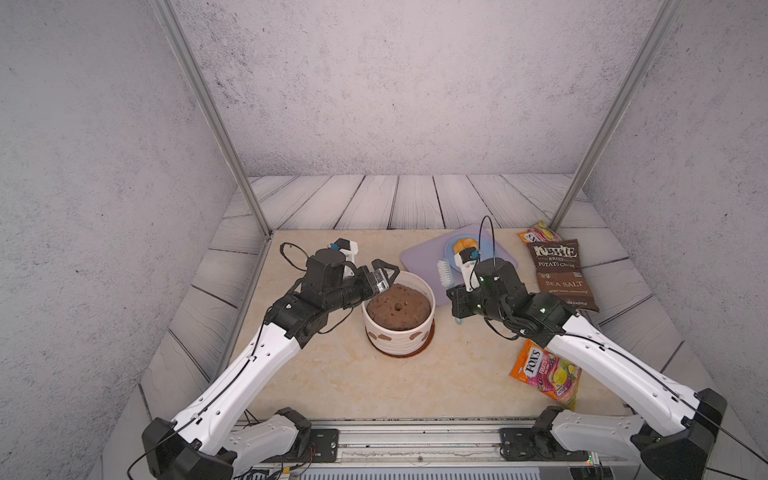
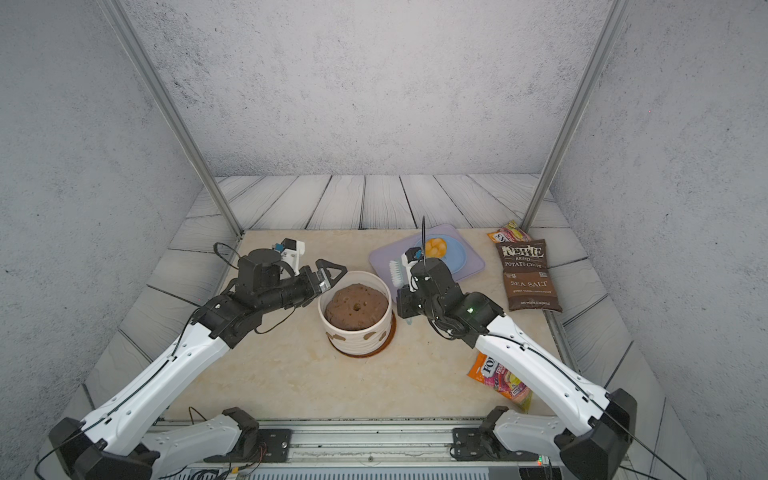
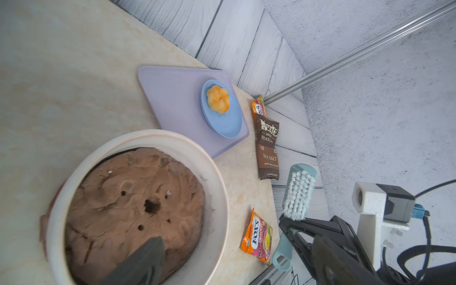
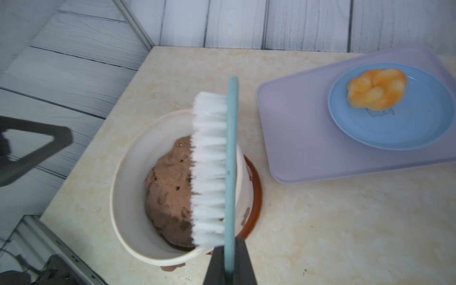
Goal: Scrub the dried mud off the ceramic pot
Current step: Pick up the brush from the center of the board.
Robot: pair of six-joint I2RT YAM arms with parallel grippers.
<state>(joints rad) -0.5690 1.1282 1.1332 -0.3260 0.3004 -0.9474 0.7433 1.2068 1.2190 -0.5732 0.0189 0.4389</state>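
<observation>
I judge the scrubbing barely begun: brown mud patches (image 1: 383,337) dot the near side of the pot (image 1: 399,328), my right gripper (image 4: 230,267) pinches the brush (image 4: 214,167) handle with the bristles just beside the pot's rim, and my left gripper (image 1: 388,280) hangs spread wide at the opposite rim.

Scrub brush (image 4: 212,172), clear of ceramic pot (image 4: 134,187)

In the right wrist view the brush (image 4: 209,167) hides part of the ceramic pot (image 4: 133,172).
</observation>
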